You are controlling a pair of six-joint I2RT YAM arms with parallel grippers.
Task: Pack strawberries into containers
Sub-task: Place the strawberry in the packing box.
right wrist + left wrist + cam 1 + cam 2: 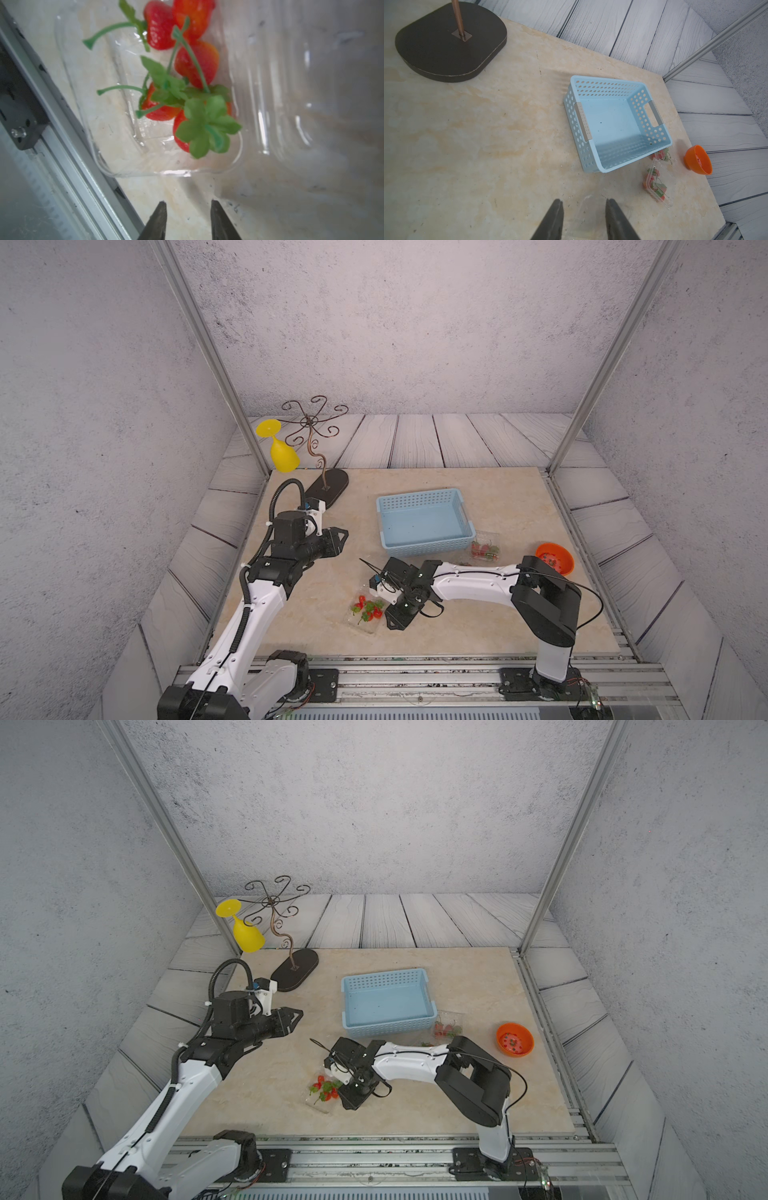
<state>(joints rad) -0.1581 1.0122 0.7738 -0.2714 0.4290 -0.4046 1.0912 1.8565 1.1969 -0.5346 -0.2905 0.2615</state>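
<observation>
Table (316,626), 12 o'clock = back wall. Blue basket (424,547) just past centre, toward 1. Wire stand (328,489) at 10, orange bowl (555,558) at 3. My right forearm (469,580) lies across the basket's front and hides part of the containers (658,187) with berries at its 4 o'clock corner. Third container (166,172) at 7, open, ribbed lid flat beside the tray. Its long axis is unreadable because the walls are too clear. Strawberries (160,27) are inside, stems toward the front rail (68,166). My right gripper (187,202) sits just short of its rim, jaws partly apart, empty. Left gripper (583,200) hovers at 9, jaws partly apart. Clear plastic shows between them; it's on the table below, not gripped.
</observation>
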